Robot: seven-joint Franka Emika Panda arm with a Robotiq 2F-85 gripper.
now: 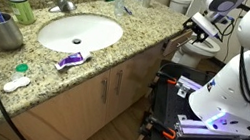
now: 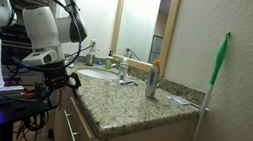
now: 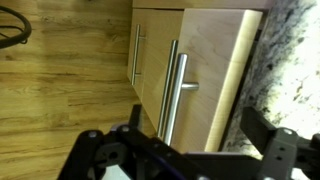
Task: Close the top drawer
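Note:
The top drawer (image 1: 176, 39) is a shallow tan front just under the granite counter's end, and it seems to stand slightly out from the cabinet. My gripper (image 1: 200, 27) hovers right beside it at counter height; it also shows in an exterior view (image 2: 60, 75) at the counter's near corner. In the wrist view my gripper (image 3: 195, 135) is open and empty, its dark fingers spread wide. Behind them are tan cabinet fronts (image 3: 215, 60) with slim metal bar handles (image 3: 176, 85). I cannot tell whether a finger touches the drawer.
The granite counter (image 1: 134, 43) holds a white sink (image 1: 79, 30), a metal cup (image 1: 3, 30), a green bottle (image 1: 19, 7) and a purple tube (image 1: 69, 60). A toilet (image 1: 202, 47) stands behind the arm. A green-handled broom (image 2: 210, 93) leans on the wall. The robot's base cart (image 1: 203, 118) is close by.

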